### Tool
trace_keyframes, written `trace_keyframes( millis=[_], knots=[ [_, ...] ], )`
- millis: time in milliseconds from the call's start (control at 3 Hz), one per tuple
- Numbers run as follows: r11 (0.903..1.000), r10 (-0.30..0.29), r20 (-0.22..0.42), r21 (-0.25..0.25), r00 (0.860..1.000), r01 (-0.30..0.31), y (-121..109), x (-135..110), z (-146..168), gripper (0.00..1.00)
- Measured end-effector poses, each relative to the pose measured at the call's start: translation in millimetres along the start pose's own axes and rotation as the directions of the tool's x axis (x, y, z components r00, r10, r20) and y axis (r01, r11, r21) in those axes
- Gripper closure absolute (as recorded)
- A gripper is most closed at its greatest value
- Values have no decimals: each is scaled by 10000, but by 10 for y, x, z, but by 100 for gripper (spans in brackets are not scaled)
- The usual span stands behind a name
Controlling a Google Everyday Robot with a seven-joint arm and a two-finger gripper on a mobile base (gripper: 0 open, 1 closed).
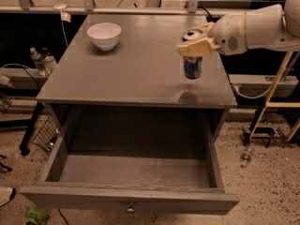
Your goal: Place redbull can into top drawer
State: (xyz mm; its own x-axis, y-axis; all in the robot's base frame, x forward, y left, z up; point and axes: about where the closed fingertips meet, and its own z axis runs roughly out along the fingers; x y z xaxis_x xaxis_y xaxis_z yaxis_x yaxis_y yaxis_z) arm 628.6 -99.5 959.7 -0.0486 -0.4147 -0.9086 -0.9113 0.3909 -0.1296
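The redbull can point(192, 65) is a slim silver and blue can held upright in the air above the right part of the grey table point(136, 74). Its shadow falls near the table's front edge. My gripper point(194, 47) is shut on the can's upper part, with cream fingers point(186, 49) across it, and the white arm reaches in from the right. The top drawer point(131, 172) is pulled wide open below the table's front, its grey inside bare, with a small round knob point(131, 208) on its front.
A white bowl point(104, 34) stands at the table's back left. Bottles point(41, 60) sit on a low shelf to the left. A wire basket point(44, 135) is on the floor at left, and a stand with yellow legs point(274, 102) at right.
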Motion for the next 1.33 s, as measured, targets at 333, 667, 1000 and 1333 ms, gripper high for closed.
trace_keyframes(
  millis=[333, 667, 1000, 1333],
  knots=[
    [9998, -39, 163, -215, 9999, 42, 14, -38, 26, 100],
    [9933, -266, 609, -1103, 9978, 333, 239, -128, -20, 100],
    [9616, -881, 615, -2553, 9942, 1010, 875, -158, -117, 100],
    [9321, -1134, 122, -3449, 9935, 1106, 1315, 28, -82, 100]
  ],
)
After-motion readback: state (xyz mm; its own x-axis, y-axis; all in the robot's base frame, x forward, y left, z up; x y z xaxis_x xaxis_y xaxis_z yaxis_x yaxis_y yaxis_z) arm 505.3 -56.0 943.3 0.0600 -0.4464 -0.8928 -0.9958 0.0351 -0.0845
